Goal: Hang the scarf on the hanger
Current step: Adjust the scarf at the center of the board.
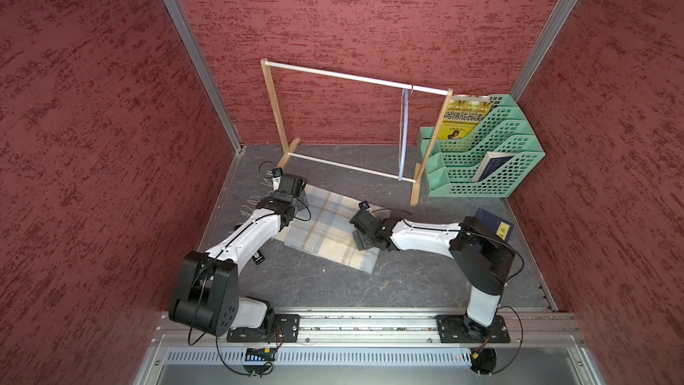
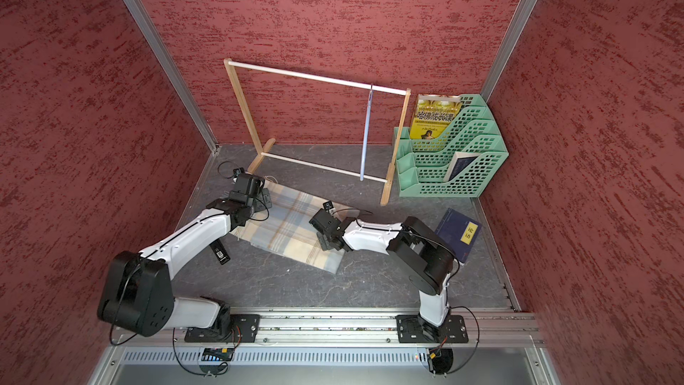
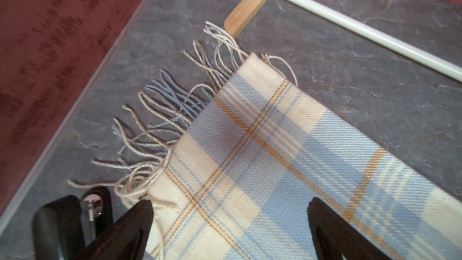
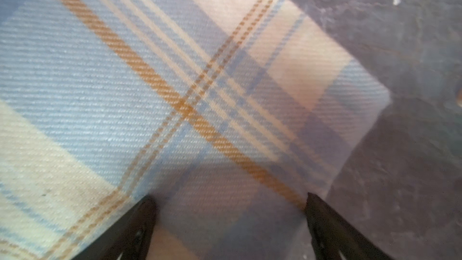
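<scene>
In both top views the scarf (image 1: 325,233) lies folded flat on the desk (image 1: 370,290), left of the middle, with its fringe pointing at the far left corner. The hanger (image 1: 403,135) hangs bare from the top rod of the wooden rack (image 1: 272,105), toward the far right corner and well apart from the cloth. So I'd say nothing of the job is done: the scarf has yet to be gripped, lifted, carried across and draped over the hanger. The left fingers (image 2: 263,198) are still well above the fringed end. The right fingers (image 1: 359,243) are over the opposite end.

From the left wrist, the left fingers (image 3: 135,223) are spread wide and straddle the scarf's corner by the fringe (image 3: 160,113), pinching nothing. The tips are clear of the cloth. The weave is cream and pale blue with thin tan lines and lies smooth, and the tassels lie loose and tangled on the desk.

From the right wrist, the right fingers (image 4: 140,223) are likewise spread, with the plain folded corner between them. The cloth looks limp and layered, so I'd judge a grip could catch only the top layer.
</scene>
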Available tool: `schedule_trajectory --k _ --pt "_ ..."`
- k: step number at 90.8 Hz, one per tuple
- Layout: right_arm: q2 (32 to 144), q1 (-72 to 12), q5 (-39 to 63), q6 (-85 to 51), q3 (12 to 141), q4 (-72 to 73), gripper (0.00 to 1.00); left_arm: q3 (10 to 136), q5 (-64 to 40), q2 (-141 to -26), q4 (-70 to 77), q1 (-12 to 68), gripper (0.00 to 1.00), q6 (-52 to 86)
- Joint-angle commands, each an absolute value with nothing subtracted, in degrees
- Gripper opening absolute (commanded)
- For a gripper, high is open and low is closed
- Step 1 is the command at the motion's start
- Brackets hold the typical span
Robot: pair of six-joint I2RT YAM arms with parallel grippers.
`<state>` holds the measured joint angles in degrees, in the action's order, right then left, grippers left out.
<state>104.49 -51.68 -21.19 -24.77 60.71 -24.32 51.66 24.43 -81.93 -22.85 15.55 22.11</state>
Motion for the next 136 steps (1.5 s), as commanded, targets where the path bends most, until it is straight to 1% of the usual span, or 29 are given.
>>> schedule_trajectory --k 1,10,25,43,62,87,118,136 --pt "102.15 -52.03 -23.34 -27.64 55.19 -34.25 0.96 53.51 17.87 -87.19 -24.39 17.16 1.0 27.29" --pt "98.36 -52.2 -24.02 -29.79 52.27 -35.9 0.96 56.24 15.56 -93.93 -24.32 20.35 1.0 29.28" --pt "92.39 -52.37 -24.33 -33.34 47.97 -37.41 0.97 62.17 16.02 -104.33 -24.58 25.68 1.0 31.23" --pt "88.35 -52.36 -25.57 -36.82 45.19 -38.23 0.97 65.55 18.58 -110.14 -25.48 28.21 1.0 33.88" --pt "89.77 -52.17 -29.35 -39.44 46.11 -38.85 0.98 60.09 19.1 -108.65 -27.74 29.63 1.0 37.24" --pt "95.55 -50.4 -32.15 -40.07 49.13 -39.5 0.98 54.69 20.66 -107.6 -33.17 37.7 1.0 44.17" --pt "93.54 -50.0 -32.0 -44.3 46.95 -43.02 0.98 51.67 25.33 -105.63 -46.24 44.98 1.0 53.39" --pt "90.77 -49.96 -30.98 -47.28 44.94 -44.6 0.98 49.72 28.74 -102.84 -52.1 46.67 1.0 58.19"
